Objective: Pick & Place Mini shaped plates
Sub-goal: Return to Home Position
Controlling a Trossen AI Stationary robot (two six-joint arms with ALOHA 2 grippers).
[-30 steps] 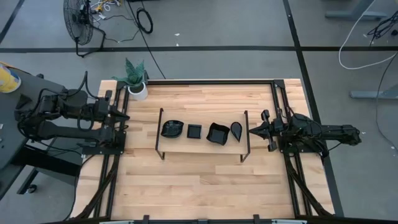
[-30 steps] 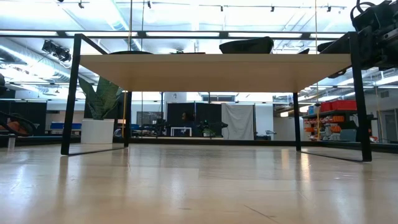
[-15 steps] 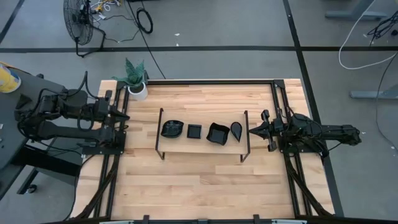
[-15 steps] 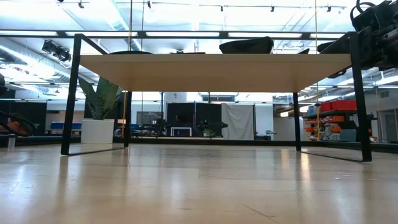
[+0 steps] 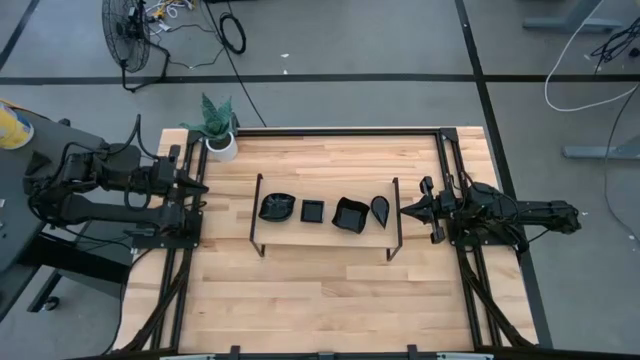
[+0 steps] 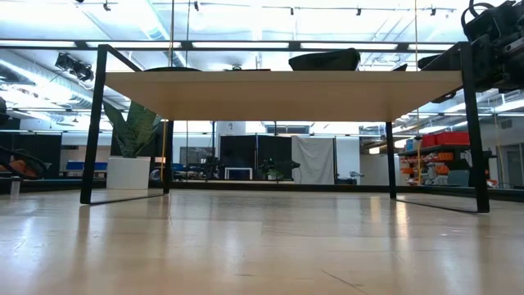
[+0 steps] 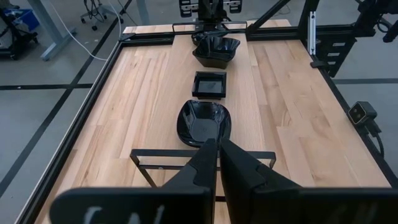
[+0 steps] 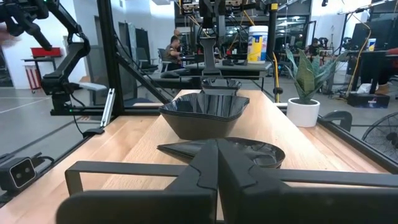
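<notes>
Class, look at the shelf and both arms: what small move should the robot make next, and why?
Probably move the left gripper slightly in toward the shelf: the mini shaped plates sit there in four piles, and the left gripper is shut at its own side.

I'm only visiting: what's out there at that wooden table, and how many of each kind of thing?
Black dish piles: 4 (wavy leaf, small square, large square, teardrop); the layers in each cannot be counted
Wire-frame shelf: 1
Potted plant: 1
Robot grippers: 2 (left gripper, right gripper)
Total: 8
</notes>
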